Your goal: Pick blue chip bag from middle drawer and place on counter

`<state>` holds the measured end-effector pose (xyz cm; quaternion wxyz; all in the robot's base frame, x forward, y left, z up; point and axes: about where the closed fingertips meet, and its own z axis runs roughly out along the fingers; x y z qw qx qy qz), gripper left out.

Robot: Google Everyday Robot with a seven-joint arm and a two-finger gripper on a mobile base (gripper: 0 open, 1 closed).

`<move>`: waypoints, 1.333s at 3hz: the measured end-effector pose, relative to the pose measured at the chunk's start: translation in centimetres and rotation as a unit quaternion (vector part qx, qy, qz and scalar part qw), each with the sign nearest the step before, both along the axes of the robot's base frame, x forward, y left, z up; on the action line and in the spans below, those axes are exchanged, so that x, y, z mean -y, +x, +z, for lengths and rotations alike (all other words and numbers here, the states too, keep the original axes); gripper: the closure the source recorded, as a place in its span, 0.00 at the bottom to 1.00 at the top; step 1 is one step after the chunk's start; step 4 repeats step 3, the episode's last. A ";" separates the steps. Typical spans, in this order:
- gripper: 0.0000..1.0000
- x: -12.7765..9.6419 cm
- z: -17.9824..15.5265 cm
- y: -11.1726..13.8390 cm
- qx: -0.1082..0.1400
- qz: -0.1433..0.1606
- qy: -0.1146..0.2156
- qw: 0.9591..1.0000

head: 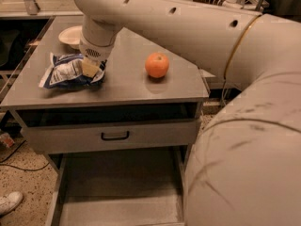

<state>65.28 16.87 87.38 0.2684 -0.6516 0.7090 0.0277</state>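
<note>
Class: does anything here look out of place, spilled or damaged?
Nothing spilled or broken. The bag lies crumpled on the counter under the gripper; the drawer below stands open.

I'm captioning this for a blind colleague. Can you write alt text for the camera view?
The robot's gripper is down at the blue chip bag, which lies on the left of the counter, with an orange to its right and a white bowl behind. Below, the middle drawer stands pulled open.

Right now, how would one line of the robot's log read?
gripper: at blue chip bag | bag: on counter | middle drawer: open | orange: on counter
</note>
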 end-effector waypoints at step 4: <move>0.00 0.0 0.0 0.0 0.000 0.000 0.000 1.000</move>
